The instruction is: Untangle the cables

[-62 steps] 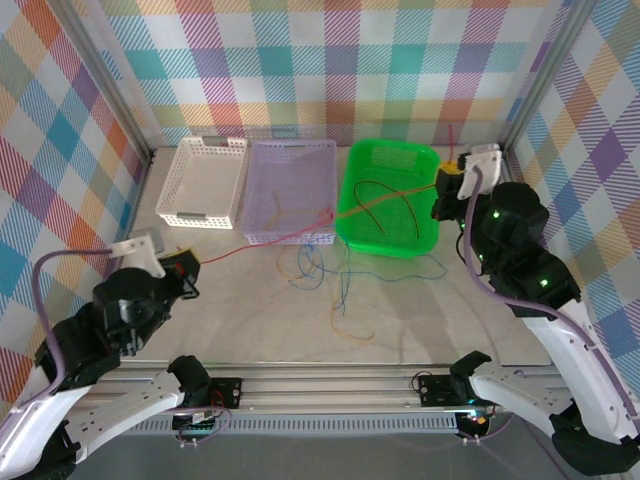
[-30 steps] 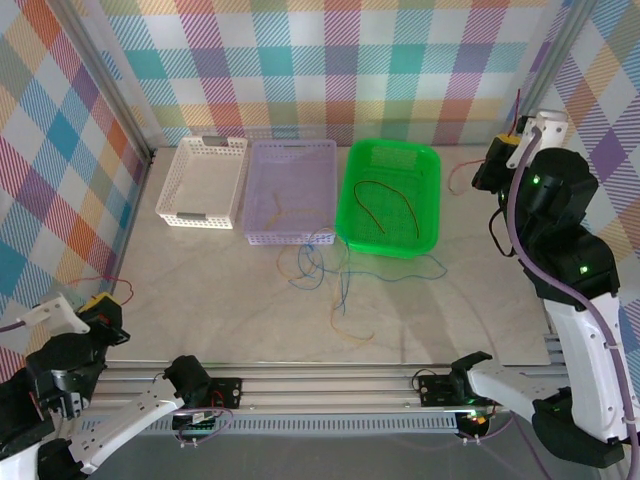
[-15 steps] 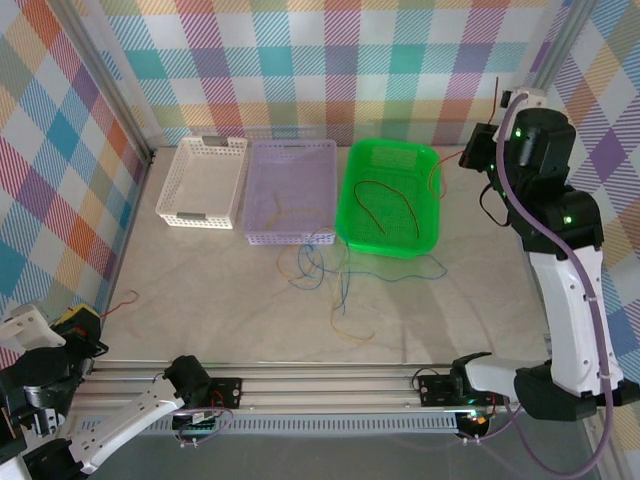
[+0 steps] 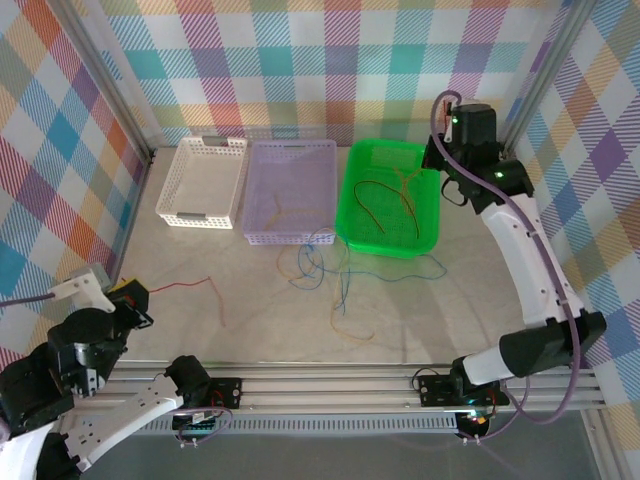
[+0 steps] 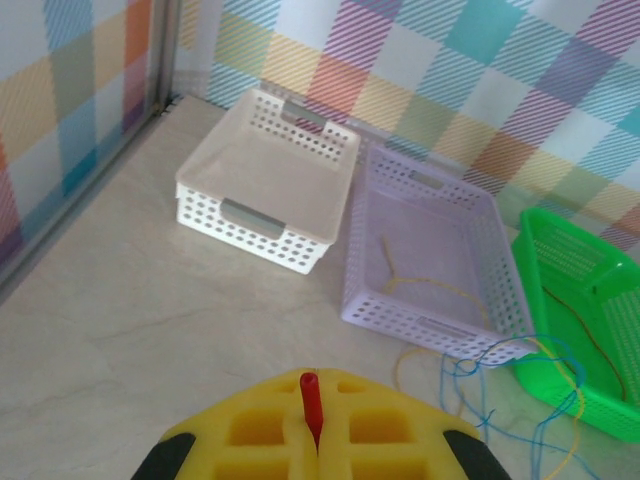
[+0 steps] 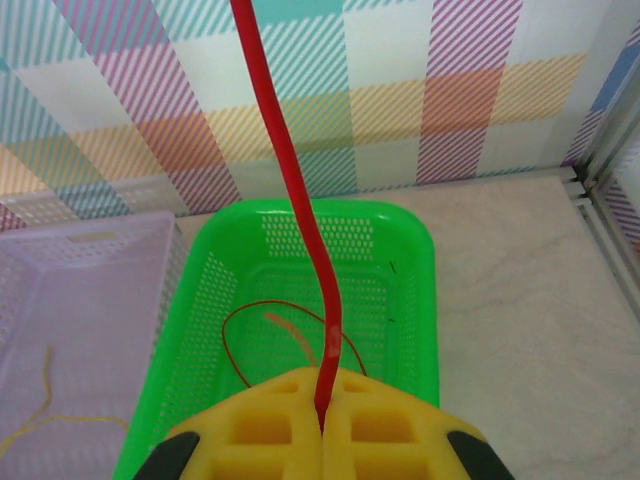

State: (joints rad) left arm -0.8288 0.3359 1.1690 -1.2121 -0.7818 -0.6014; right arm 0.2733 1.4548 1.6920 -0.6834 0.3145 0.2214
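Observation:
My left gripper (image 4: 135, 300) hovers at the near left, shut on the end of a red cable (image 5: 310, 395). That cable (image 4: 195, 285) trails right across the table and ends loose. My right gripper (image 4: 437, 155) hovers at the green basket's (image 4: 350, 225) far right corner, shut on another red cable (image 6: 295, 200) that stands up from the pads. A thin red cable loop (image 4: 385, 205) lies inside the green basket. Blue, green and orange cables (image 4: 320, 265) lie tangled on the table in front of the baskets. A yellow cable (image 4: 280, 207) rests in the purple basket (image 4: 260, 236).
A white basket (image 4: 175, 216) stands at the back left beside the purple one. The checked walls and metal frame posts (image 4: 120, 120) close in the sides and back. The arms' base rail (image 4: 330, 385) runs along the near edge.
My left gripper has moved at the near left, its red cable now trailing over the table. My right arm has swung left from the right wall to the green basket.

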